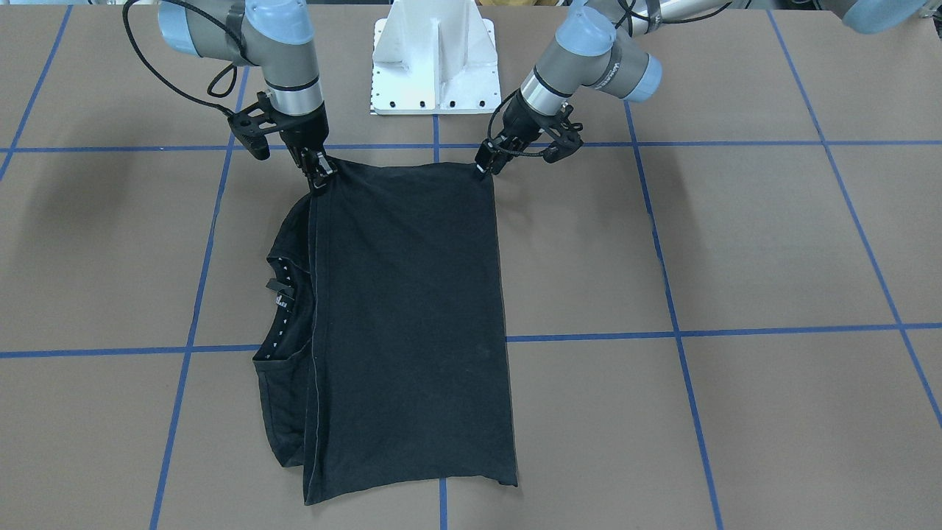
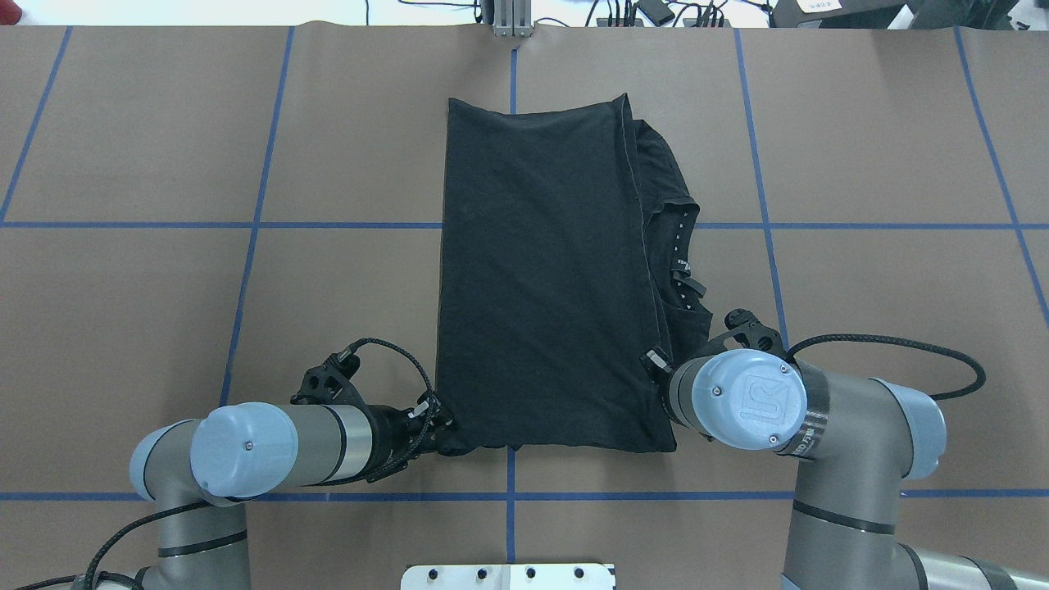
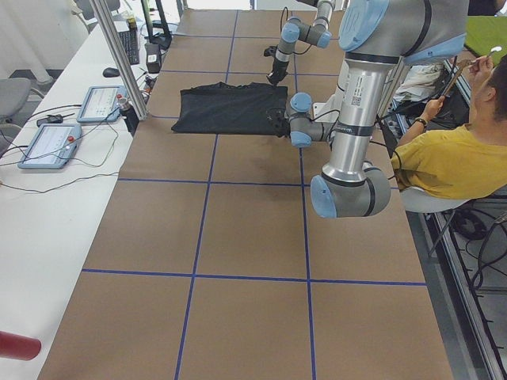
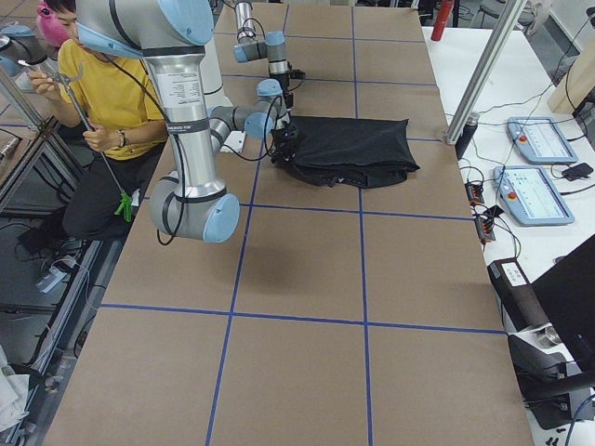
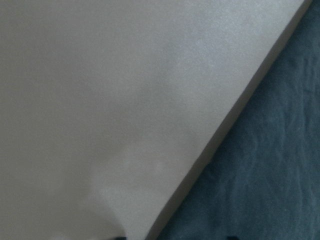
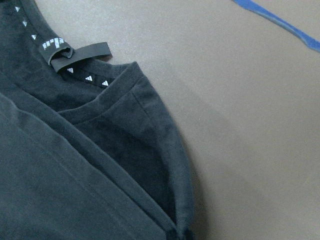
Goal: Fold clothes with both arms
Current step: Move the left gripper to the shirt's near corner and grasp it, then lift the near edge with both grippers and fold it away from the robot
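1. The front-facing view shows the black T-shirt [image 1: 412, 316] lying flat at the centre of the worktop [image 1: 736, 243]. It is folded into a long panel, plain black side up.
2. In the same view the left hand [image 1: 483, 168] is closing on the panel's corner at 1 o'clock. The right hand [image 1: 319, 179] is clenched on the corner at 11 o'clock.
3. The overhead view hides the right hand under its own wrist joint. Only the left hand's still-open fingers at the near corner, 7 o'clock of the panel, can be read there.
4. The right wrist view alone shows the collar [image 6: 120, 90] in detail: white triangle marks, a black neck loop [image 6: 82, 52], and a sleeve edge protruding beyond the fold.
5. The left wrist view shows only bare brown surface, with a fabric edge at 4 o'clock.
6. The worktop is covered in brown paper, divided into squares by blue tape lines [image 1: 589, 336]. A white base mount [image 1: 434, 66] stands at 12 o'clock of the shirt.
7. The side views add a seated person in a yellow shirt [image 3: 444, 158] behind the robot. Across the worktop are control tablets [image 3: 49, 145] on a white bench and an aluminium post [image 3: 119, 55].
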Tool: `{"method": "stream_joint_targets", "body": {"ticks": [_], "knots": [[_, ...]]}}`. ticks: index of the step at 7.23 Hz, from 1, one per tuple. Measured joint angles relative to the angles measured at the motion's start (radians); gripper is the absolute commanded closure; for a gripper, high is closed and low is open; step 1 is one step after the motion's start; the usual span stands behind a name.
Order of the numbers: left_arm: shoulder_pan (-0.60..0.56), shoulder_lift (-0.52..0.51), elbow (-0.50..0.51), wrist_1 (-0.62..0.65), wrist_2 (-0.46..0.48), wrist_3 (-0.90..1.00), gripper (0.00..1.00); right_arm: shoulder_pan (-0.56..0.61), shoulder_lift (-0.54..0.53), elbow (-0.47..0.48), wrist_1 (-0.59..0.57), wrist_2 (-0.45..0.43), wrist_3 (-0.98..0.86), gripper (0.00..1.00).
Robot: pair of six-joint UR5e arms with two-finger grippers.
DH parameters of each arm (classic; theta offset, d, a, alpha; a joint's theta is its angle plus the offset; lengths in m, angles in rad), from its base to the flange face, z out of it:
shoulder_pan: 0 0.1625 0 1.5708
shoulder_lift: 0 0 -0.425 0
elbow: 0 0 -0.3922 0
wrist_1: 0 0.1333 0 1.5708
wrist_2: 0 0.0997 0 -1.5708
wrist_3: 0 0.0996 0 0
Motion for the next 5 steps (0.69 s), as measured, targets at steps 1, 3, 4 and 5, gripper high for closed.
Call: {"method": "stream_joint_targets", "body": {"ticks": [1,3,4,5], "knots": [[0.0,0.0,-0.003,0.0,0.0,-0.002,1.0,0.0,0.0,0.0,0.0,0.001,0.0,1.0],[-0.003,0.003,-0.023,0.0,-0.003,-0.002,1.0,0.0,-0.001,0.001,0.0,0.002,0.0,1.0],[-0.006,0.024,-0.062,0.003,-0.004,-0.002,1.0,0.0,-0.001,0.006,0.0,0.003,0.0,1.0],[-0.006,0.076,-0.133,0.01,-0.007,-0.002,1.0,0.001,-0.003,0.024,0.0,0.013,0.001,1.0]]}}
